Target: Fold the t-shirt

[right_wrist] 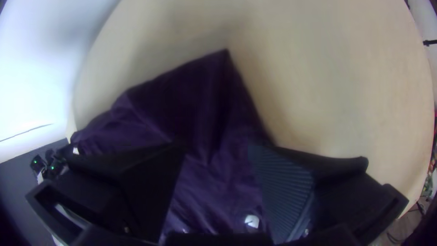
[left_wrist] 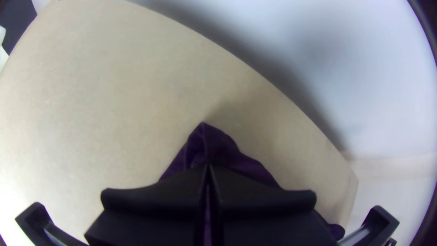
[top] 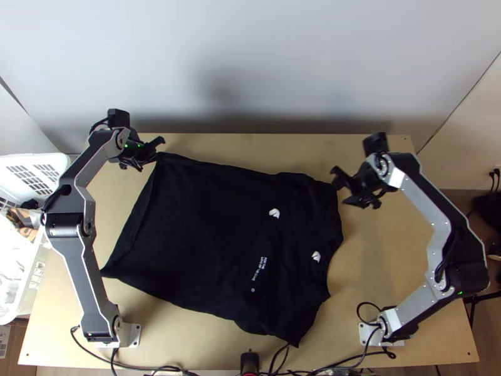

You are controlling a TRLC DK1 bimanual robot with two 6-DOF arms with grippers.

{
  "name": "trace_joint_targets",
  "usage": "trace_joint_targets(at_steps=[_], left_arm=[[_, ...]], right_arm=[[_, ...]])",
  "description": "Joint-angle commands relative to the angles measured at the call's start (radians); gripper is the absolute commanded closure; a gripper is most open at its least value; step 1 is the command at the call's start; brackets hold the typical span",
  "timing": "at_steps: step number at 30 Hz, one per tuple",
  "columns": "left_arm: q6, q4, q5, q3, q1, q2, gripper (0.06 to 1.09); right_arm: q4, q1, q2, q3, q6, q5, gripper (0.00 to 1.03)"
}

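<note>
The black t-shirt lies spread across the table, its hem side to the left and the collar end to the right, with small white prints. At its far left corner is my left gripper; in the left wrist view that gripper is shut on the cloth, a pointed bit of shirt showing beyond the fingers. My right gripper stands at the far right corner, by the sleeve. In the right wrist view the gripper is open over the dark fabric, whose corner points out past the fingers.
A white basket with things inside stands at the table's left edge. A pale wall rises behind the far edge. Bare wood shows to the shirt's right, and black cables run along the near edge.
</note>
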Motion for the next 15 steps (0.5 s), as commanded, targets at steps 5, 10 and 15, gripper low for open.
trace_joint_targets(at_steps=[5,10,15], left_arm=[[-0.004,-0.005,0.000,0.002,-0.001,0.001,1.05],[0.001,-0.016,0.000,0.002,0.008,-0.002,1.05],[0.007,-0.020,0.002,0.002,0.020,-0.004,1.05]], right_arm=[[0.005,0.147,0.024,-0.023,0.059,-0.037,0.39],[0.145,0.147,0.079,-0.018,0.039,-0.035,0.43],[0.353,0.122,0.131,-0.021,0.037,-0.023,1.00]])
